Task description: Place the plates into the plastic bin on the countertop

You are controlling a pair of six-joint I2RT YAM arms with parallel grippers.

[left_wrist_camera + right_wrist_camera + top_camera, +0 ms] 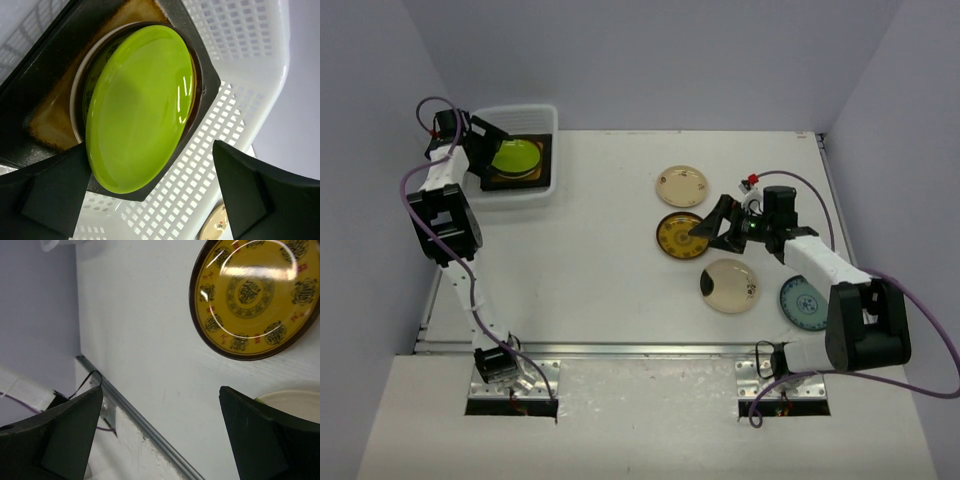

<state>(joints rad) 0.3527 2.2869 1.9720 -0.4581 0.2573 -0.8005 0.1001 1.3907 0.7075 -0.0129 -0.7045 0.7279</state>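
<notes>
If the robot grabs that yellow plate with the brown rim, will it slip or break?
The yellow plate looks glossy, with glints, so it may be slippery. It seems hard and stiff, so it probably won't bend but might chip if dropped. It lies flat on the countertop, so rolling seems unlikely.

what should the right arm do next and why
Probably lower the right end effector onto the edge of the yellow patterned plate and close. Its jaws are open and it hovers by that plate, which lies on the countertop, outside the plastic bin.
</notes>
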